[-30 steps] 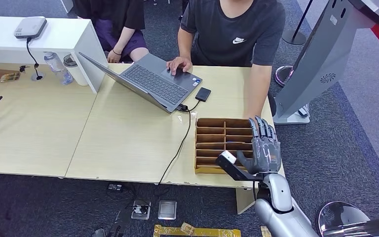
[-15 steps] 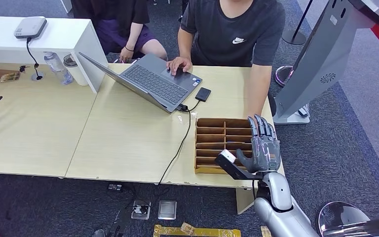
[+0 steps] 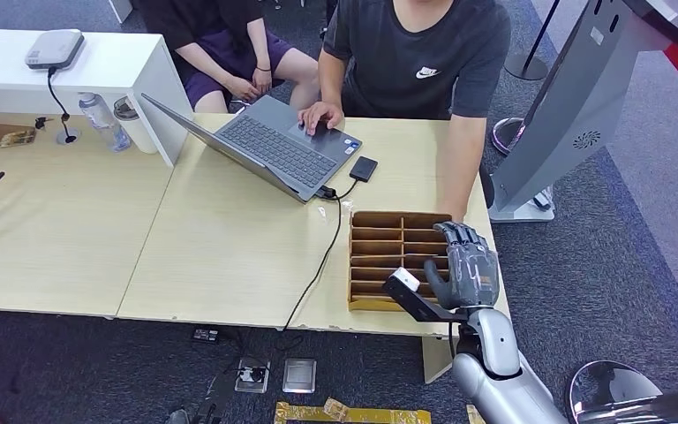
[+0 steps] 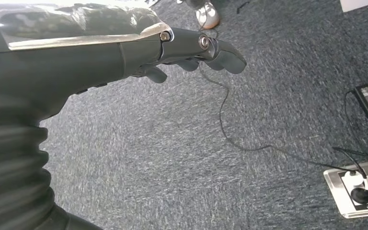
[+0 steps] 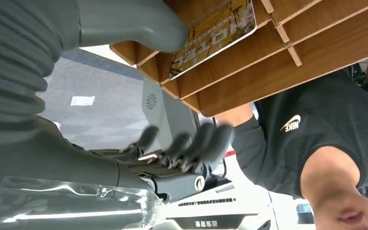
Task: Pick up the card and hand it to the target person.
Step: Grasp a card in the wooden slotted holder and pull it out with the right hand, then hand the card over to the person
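Note:
A yellow card (image 5: 215,36) printed with letters stands in a slot of the wooden divided tray (image 3: 380,221) at the table's front right. My right hand (image 3: 463,265) hovers over the tray's right end. Its thumb (image 5: 134,21) lies against the tray beside the card, and its fingers (image 5: 191,141) are bent inward on the other side, blurred, with a gap to the card. A person in a dark shirt (image 3: 424,53) sits behind the table, one forearm (image 3: 459,168) reaching down toward the tray. My left hand (image 4: 124,52) hangs over grey carpet, holding nothing.
An open laptop (image 3: 274,146) with a cable and a small black drive (image 3: 363,168) lies behind the tray. A second person (image 3: 221,44) sits at the back. A white shelf (image 3: 97,62) with bottles stands back left. A grey kiosk (image 3: 574,106) rises on the right.
My right hand's fingers have bent from straight out to curled inward over the tray. The second person at the back has shifted their arms and legs.

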Available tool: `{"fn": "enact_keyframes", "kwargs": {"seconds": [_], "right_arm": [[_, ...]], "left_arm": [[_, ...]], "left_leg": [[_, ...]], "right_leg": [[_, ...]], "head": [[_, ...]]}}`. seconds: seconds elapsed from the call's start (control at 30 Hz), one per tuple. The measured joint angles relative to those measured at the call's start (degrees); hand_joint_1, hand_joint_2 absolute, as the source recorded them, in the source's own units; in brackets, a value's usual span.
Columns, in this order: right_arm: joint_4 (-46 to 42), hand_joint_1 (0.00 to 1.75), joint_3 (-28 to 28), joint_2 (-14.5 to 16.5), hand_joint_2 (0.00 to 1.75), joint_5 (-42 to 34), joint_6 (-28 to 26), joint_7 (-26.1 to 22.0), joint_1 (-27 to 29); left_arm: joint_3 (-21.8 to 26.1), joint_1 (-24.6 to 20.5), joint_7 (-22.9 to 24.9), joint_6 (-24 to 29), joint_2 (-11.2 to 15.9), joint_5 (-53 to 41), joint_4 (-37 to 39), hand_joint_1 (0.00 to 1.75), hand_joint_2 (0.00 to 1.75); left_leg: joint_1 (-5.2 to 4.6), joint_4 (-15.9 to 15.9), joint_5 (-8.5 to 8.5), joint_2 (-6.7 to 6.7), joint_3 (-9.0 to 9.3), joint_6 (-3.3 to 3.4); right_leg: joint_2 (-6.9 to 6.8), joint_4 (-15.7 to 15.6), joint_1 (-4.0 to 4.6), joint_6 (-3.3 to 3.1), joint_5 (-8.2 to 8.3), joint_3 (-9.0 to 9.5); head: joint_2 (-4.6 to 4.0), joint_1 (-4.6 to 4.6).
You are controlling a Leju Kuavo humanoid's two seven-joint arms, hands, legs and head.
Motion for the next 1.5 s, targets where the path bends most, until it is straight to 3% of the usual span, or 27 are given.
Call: {"fn": "enact_keyframes", "kwargs": {"seconds": [0.17,0.77,1.03,1.23,1.5], "right_arm": [[0.16,1.36,0.05,0.23,1.75,-0.12,0.01,-0.15,0.01],[0.35,1.25,0.12,0.32,1.75,-0.3,0.01,0.46,0.22],[0.27,1.38,0.11,0.32,1.75,-0.13,-0.56,0.75,0.29],[-1.59,1.71,-0.1,-0.01,1.75,1.27,-0.9,1.6,0.44],[-7.12,1.75,-0.4,-0.99,1.75,3.71,-0.61,2.96,1.09]], "left_arm": [[-0.26,0.0,-0.01,0.05,0.0,0.01,0.0,0.0,1.75],[-0.89,0.0,-0.15,0.05,0.0,0.8,0.0,0.0,1.75],[-1.01,0.0,-0.16,0.05,0.0,1.27,0.0,0.0,1.75],[-1.33,0.01,-0.14,0.06,0.04,2.14,0.0,0.0,1.75],[-2.19,0.01,-0.14,0.17,0.1,3.36,0.0,0.0,1.75]], "left_leg": [[0.0,0.0,0.0,0.0,0.0,0.0],[0.0,0.0,0.0,0.0,0.01,0.0],[0.0,0.0,0.0,0.0,0.01,0.0],[0.0,0.0,0.0,0.0,0.01,0.0],[0.0,0.0,0.0,0.01,0.02,0.0]], "right_leg": [[0.0,0.0,0.0,0.0,0.0,0.0],[0.0,0.0,0.0,0.0,0.0,0.0],[0.0,0.0,0.0,0.0,0.0,0.0],[0.0,0.0,0.0,0.0,0.0,-0.01],[0.0,0.0,0.0,0.0,0.0,0.0]], "head": [[0.0,-0.01],[0.0,-0.01],[0.0,0.01],[0.0,-0.01],[0.0,-0.01]]}}
